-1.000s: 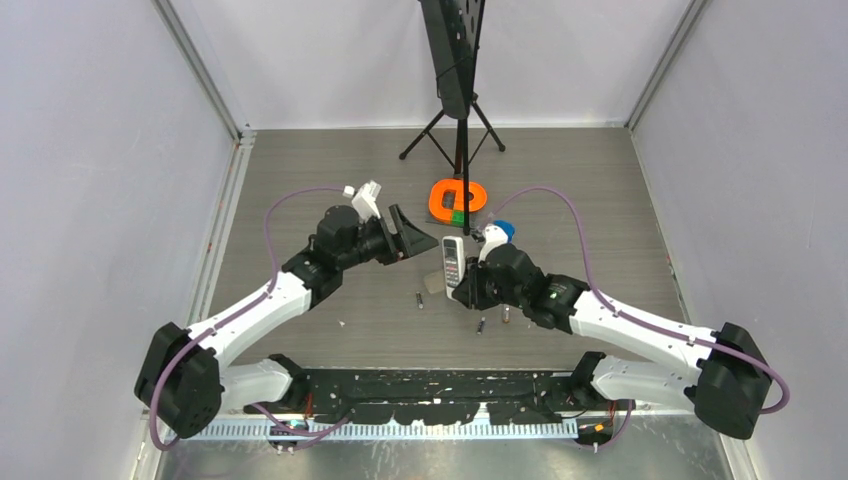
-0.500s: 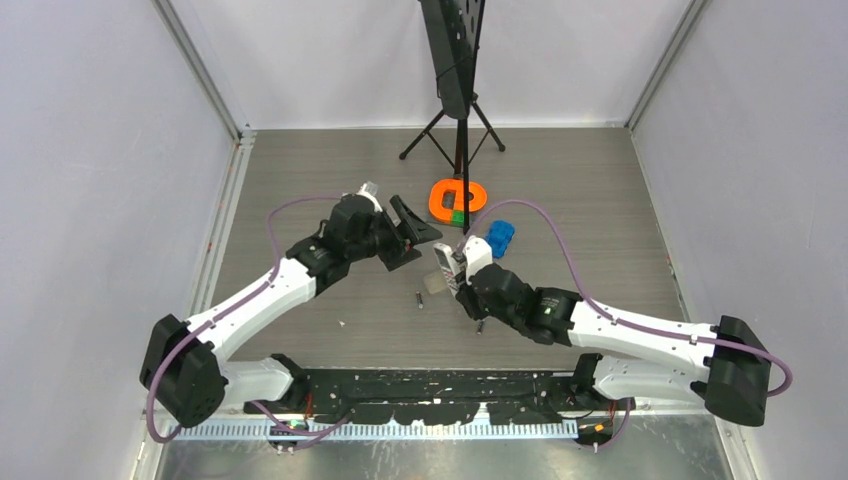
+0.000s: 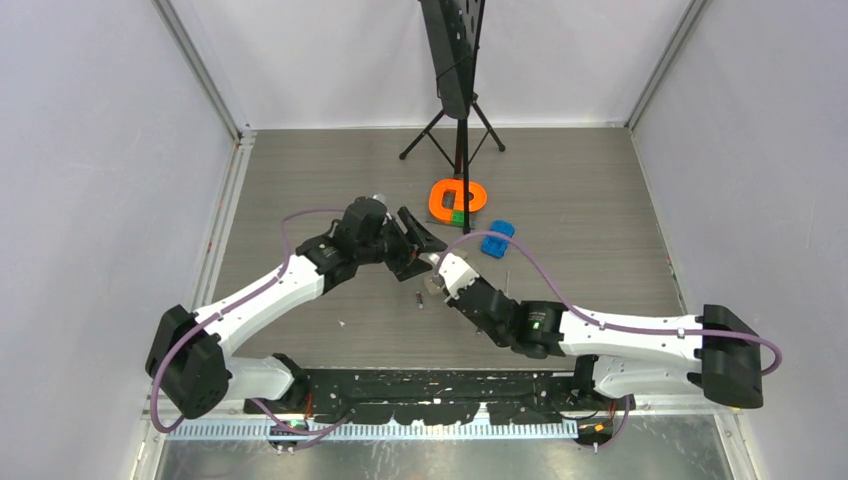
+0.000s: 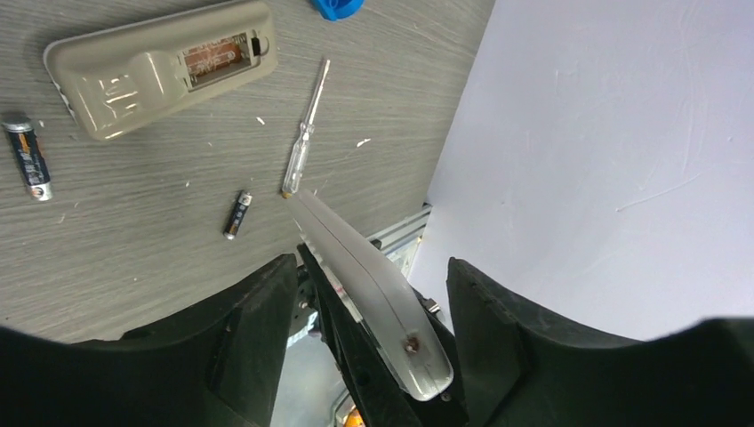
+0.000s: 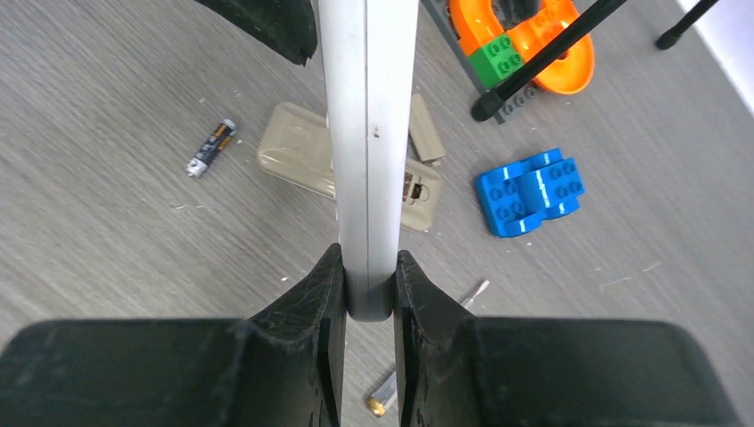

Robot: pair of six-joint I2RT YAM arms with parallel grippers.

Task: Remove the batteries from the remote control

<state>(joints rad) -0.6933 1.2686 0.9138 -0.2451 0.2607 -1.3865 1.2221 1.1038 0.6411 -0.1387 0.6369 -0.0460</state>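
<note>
My right gripper [image 5: 367,258] is shut on the near end of a slim grey remote control [image 5: 367,133], held edge-on above the table. My left gripper [image 4: 372,267] is open, and its fingers stand on either side of that remote's far end [image 4: 382,294] with a gap on one side. On the table below lies a beige remote [image 4: 160,67], back up, its compartment open with a battery [image 4: 213,60] inside. Two loose batteries lie nearby, one [image 4: 27,158] beside the beige remote and a smaller-looking one [image 4: 236,215] near the stick tool. In the top view both grippers meet at mid-table [image 3: 435,258].
A thin metal-tipped stick tool [image 4: 304,133] lies by the batteries. A beige cover piece [image 5: 427,129], a blue brick [image 5: 529,191] and an orange ring with a green brick [image 5: 525,44] lie beyond. A black tripod stand [image 3: 460,100] rises at the back.
My right gripper has turned almost in place, holding the grey remote toward the left gripper. My left gripper has moved right and now straddles the remote's tip. The blue brick is uncovered.
</note>
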